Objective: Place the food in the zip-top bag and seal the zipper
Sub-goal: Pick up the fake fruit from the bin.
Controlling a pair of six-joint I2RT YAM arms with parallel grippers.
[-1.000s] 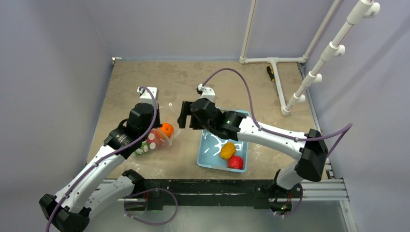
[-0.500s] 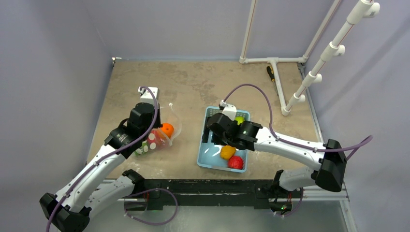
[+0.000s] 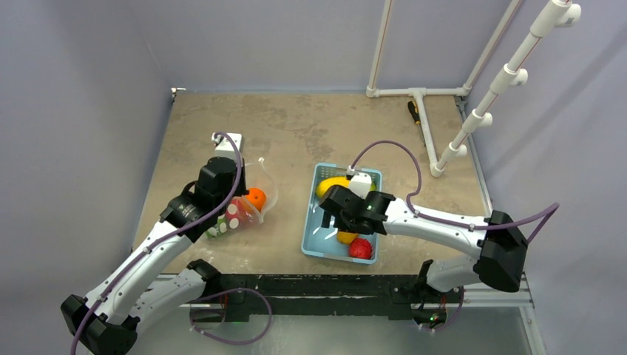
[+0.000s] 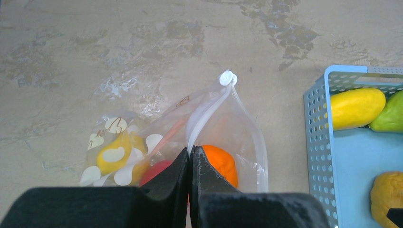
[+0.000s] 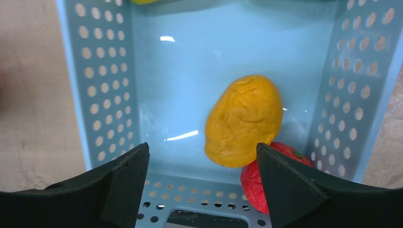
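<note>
Top external view: the zip-top bag (image 3: 248,207) lies on the surface (image 3: 296,133) left of centre, under the wrist of the left arm (image 3: 185,214). Apart from it to the right stands the light-blue basket (image 3: 309,225). The right arm (image 3: 436,222) reaches over the basket, with its wrist above the middle.

In the left wrist view, the left arm's jaws are pressed together on the zipper (image 4: 203,118), the whitish strip that runs from a small round white tab (image 4: 227,78) down into their tips. Inside the bag an orange fruit (image 4: 218,164) sits just right of the jaws and a red fruit (image 4: 157,171) just left of them. A yellow fruit (image 4: 110,156) lies farther left, behind the white dots. At the basket's far end a long yellow fruit (image 4: 356,107) and a green fruit (image 4: 388,114) lie touching each other.

In the right wrist view, the right arm's jaws stand wide apart and hold nothing. They are still above a lumpy yellow-orange fruit (image 5: 243,121) on the basket floor, and the right jaw's tip overlaps its edge in the view. A second red fruit (image 5: 250,183) touches the lumpy one, next to the basket's near wall.
</note>
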